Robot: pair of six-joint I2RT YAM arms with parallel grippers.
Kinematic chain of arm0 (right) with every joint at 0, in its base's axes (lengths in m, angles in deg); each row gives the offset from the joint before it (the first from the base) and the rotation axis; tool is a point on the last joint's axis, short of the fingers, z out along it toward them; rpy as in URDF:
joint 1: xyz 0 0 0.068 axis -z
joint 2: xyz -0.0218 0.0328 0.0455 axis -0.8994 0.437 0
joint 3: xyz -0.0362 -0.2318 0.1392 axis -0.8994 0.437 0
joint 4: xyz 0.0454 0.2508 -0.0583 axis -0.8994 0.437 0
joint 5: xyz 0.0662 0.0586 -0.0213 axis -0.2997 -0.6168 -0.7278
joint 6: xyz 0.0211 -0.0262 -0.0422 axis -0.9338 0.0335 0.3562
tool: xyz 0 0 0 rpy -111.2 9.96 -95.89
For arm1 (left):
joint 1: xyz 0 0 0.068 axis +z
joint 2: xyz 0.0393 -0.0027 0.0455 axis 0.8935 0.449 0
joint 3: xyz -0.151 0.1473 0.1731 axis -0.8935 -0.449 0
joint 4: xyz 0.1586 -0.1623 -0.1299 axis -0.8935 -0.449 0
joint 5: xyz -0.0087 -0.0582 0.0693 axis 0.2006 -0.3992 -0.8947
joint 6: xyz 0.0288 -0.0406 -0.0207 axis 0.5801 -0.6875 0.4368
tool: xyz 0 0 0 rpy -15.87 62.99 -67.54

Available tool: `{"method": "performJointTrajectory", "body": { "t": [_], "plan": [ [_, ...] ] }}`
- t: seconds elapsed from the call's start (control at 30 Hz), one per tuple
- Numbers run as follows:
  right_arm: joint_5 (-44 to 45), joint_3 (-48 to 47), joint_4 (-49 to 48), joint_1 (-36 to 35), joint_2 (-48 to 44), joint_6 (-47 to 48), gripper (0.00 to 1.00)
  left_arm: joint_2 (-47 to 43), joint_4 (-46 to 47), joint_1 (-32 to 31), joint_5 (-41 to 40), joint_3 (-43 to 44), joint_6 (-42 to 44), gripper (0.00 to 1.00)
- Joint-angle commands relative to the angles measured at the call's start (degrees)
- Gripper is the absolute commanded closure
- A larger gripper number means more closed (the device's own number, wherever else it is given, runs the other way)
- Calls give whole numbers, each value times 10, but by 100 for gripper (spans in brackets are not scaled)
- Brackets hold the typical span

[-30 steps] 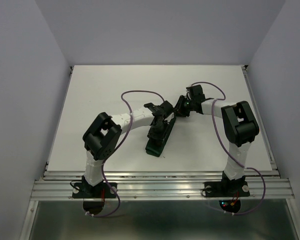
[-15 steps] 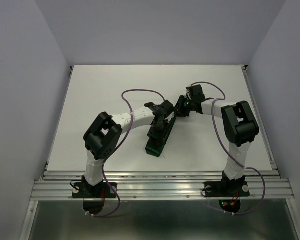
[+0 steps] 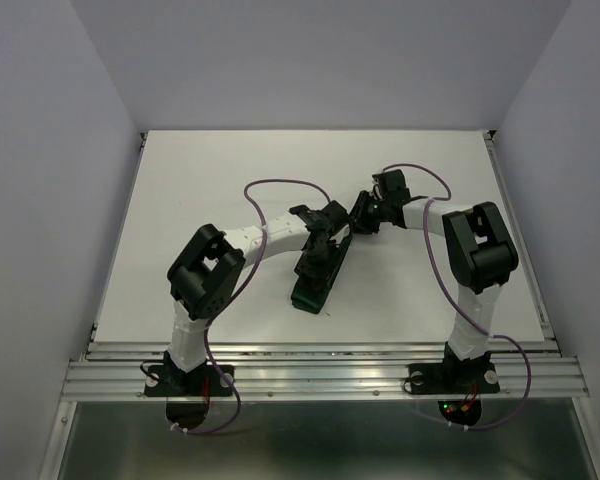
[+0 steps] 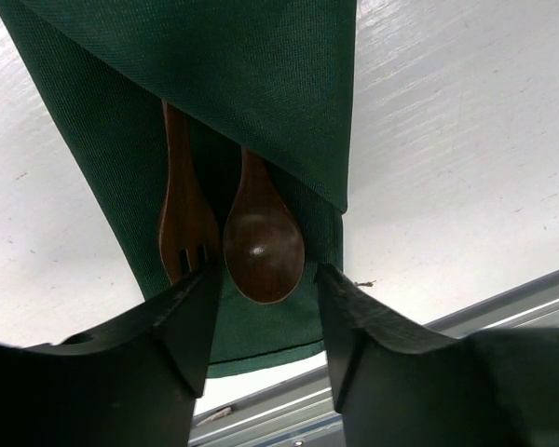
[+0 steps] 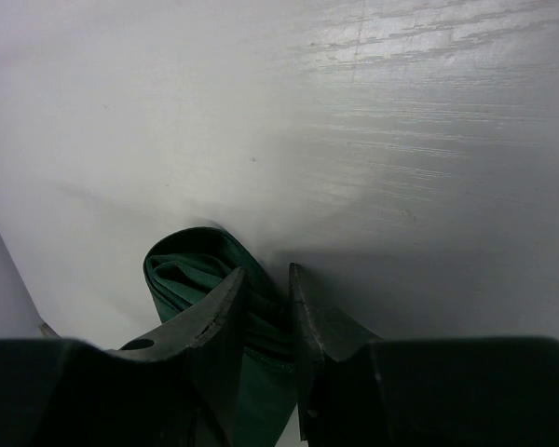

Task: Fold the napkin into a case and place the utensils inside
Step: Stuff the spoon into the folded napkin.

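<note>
The dark green napkin (image 3: 317, 275) lies folded into a long narrow case on the white table. In the left wrist view the napkin (image 4: 261, 84) has a folded flap over the handles of the wooden spoon (image 4: 263, 244) and the wooden fork (image 4: 184, 223), whose heads stick out. My left gripper (image 4: 264, 307) is open, its jaws on either side of the spoon bowl, just above it. My right gripper (image 5: 265, 293) is shut on the far folded end of the napkin (image 5: 191, 265). In the top view the left gripper (image 3: 318, 245) and right gripper (image 3: 358, 222) are over the napkin.
The white table (image 3: 200, 200) is bare around the napkin. A metal rail (image 3: 320, 350) runs along its near edge. A small dark speck (image 4: 363, 282) lies on the table beside the napkin's near end.
</note>
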Motion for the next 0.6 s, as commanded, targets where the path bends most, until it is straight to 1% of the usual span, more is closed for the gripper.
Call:
{"method": "performJointTrajectory", "body": {
  "t": [0.0,0.13,0.27,0.33,0.47,0.57],
  "plan": [
    [10,-8,12,-6,13,6,69,3,-7,-6,1,8,4,46],
    [10,-9,12,-6,14,6,69,3,-9,-8,-2,7,5,49],
    [9,-10,12,-6,14,6,69,4,-12,-10,-3,6,7,49],
    [9,-10,12,-6,14,6,69,5,-12,-12,-3,6,7,46],
    [9,-10,11,-6,14,4,69,8,-12,-13,-4,8,7,47],
    [10,-9,12,-6,13,4,69,10,-12,-13,-10,13,4,51]
  ]
}}
